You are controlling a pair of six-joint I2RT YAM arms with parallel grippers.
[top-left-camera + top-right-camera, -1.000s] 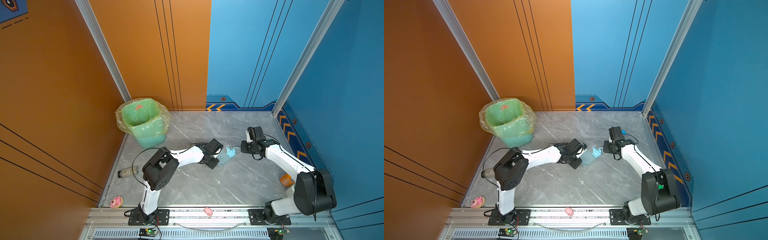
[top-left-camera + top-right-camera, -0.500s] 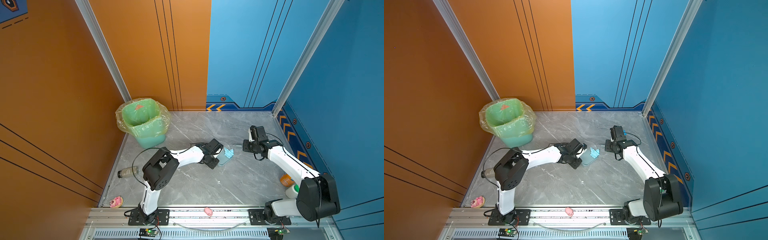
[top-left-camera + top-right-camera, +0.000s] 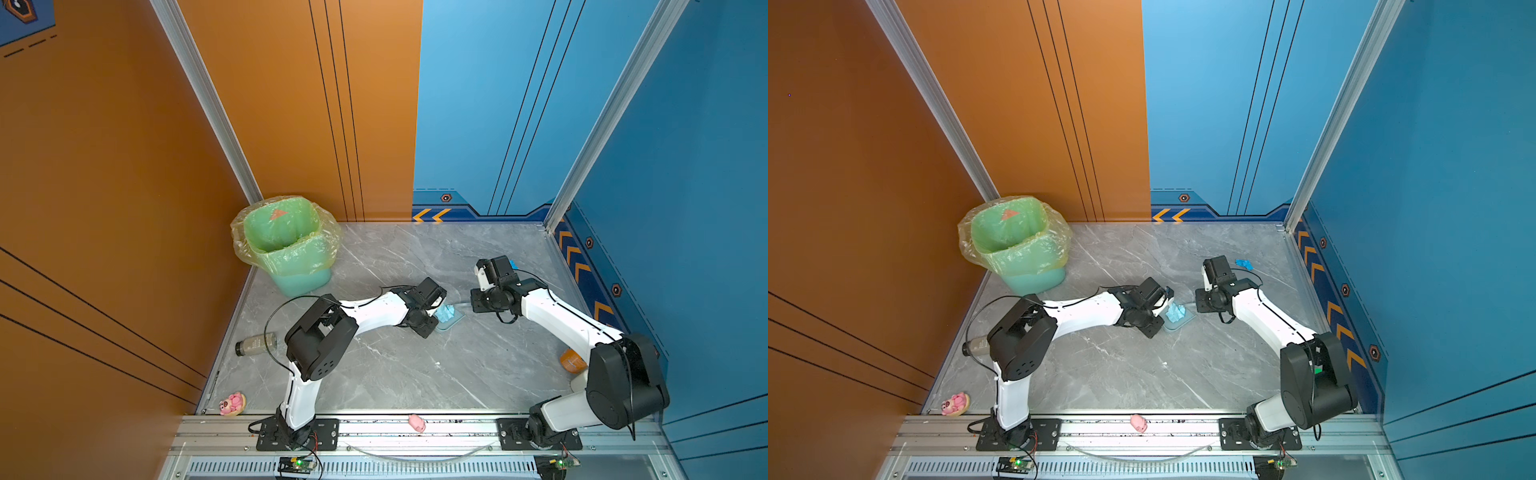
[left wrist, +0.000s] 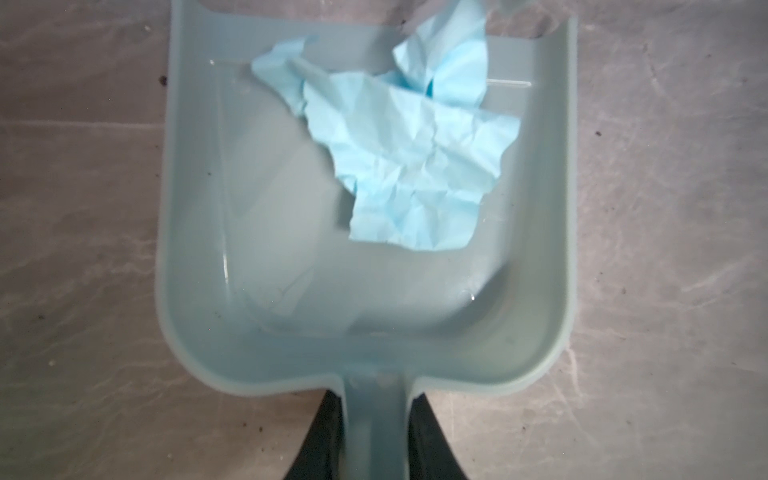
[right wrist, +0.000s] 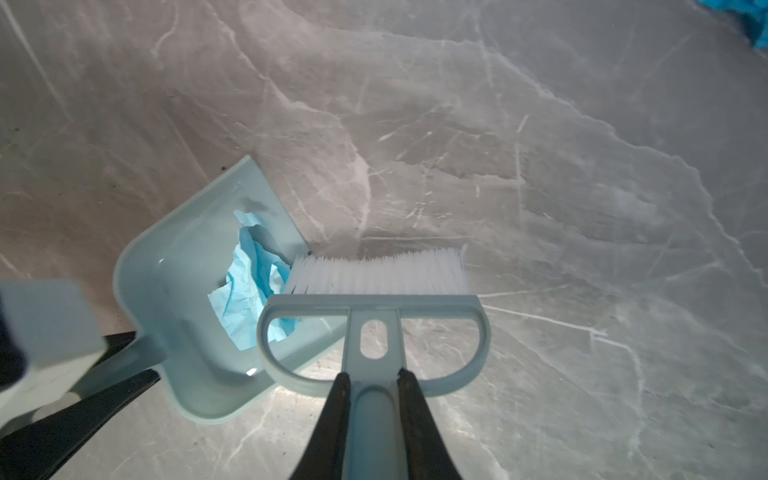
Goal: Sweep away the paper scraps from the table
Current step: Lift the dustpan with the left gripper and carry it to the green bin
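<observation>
Dustpan (image 4: 199,257): handle clamped tight in my left gripper (image 4: 376,419), pan on the table (image 3: 415,374). Light blue scrap (image 4: 415,166): now inside the pan, a second ago at its lip. Brush (image 5: 374,291): pinched in my right gripper (image 5: 372,386), bristles at the pan mouth. Dark blue scrap (image 3: 1243,263): next.

Crumpled paper scrap (image 4: 415,166), smooth plastic dustpan (image 4: 257,257)

Brush (image 5: 376,277) beside dustpan (image 5: 178,299), blue scrap (image 5: 243,297) inside
</observation>
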